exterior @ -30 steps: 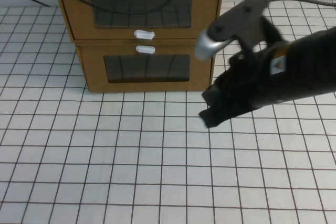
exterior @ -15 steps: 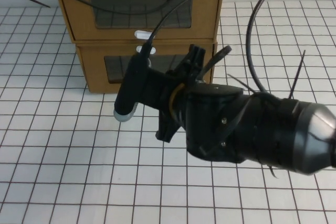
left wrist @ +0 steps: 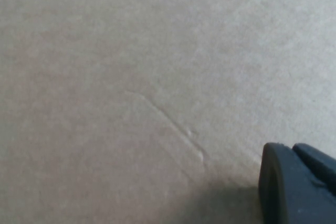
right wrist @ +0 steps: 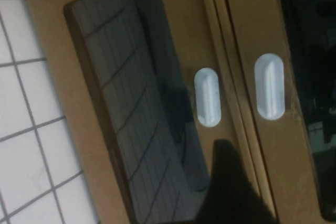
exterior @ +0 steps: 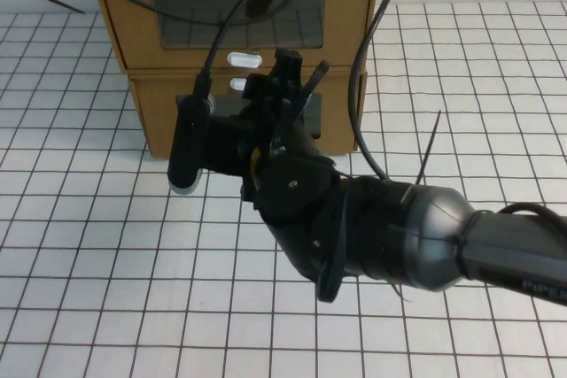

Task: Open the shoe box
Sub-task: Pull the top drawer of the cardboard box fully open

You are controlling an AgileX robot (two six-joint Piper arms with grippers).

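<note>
Approach is the step in hand: the right tool [exterior: 288, 77] hangs in front of the shoe box [exterior: 345, 19], close to the lower handle [exterior: 237, 84] and just below the upper handle [exterior: 244, 59], touching neither as far as I can see. Whether it is released or clenched I cannot tell. The box stands at the back of the bench [exterior: 106, 289], both drawers shut. Next, I judge, the tool must line up on one handle, close on it and pull straight toward the robot. The left tool [left wrist: 296, 182] shows only in its wrist view, a dark tip against a plain tan surface; its state I cannot tell either. A second ago the right arm was off to the right of the box. It has since swung across to the front, and the box has not moved.
</note>
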